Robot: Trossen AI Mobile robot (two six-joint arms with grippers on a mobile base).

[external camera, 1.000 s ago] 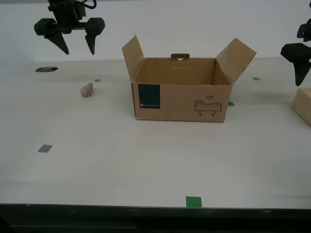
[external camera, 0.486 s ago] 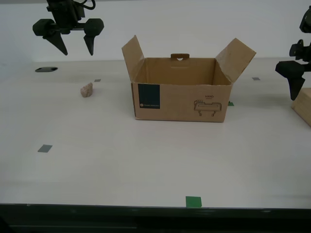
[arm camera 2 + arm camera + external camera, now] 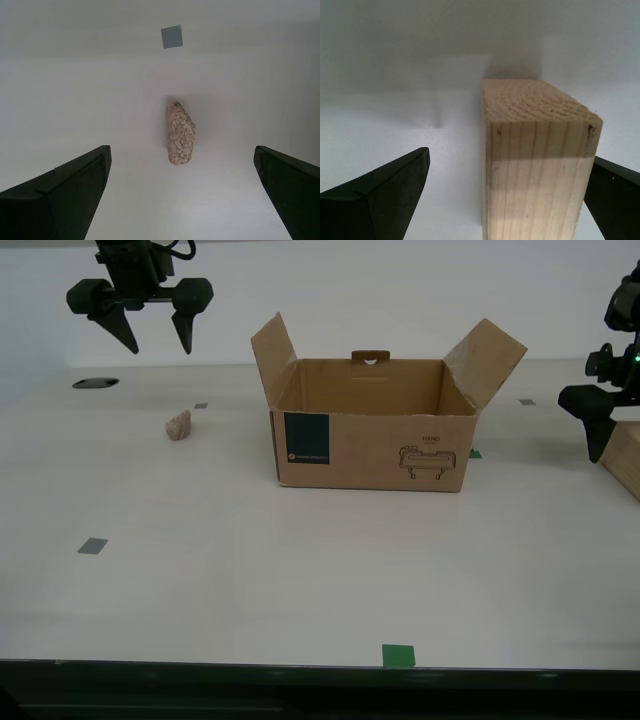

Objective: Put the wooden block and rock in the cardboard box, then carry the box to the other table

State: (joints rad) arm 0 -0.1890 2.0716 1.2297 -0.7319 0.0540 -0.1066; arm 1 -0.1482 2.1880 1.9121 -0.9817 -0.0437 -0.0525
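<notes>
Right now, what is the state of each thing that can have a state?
cardboard box: flaps open, upright on the table, nothing seen inside.
rock: lying loose on the table, not gripped.
wooden block: on the table, between open jaws, not clamped.
my first gripper: open, around the block.
my second gripper: open, above the rock.

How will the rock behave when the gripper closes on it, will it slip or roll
The rock looks hard and lumpy, so it probably won't deform but could twist between flat fingers. Its grainy surface likely gives decent friction. Being small and irregular, it may rock or skid on the smooth table rather than roll far.
</notes>
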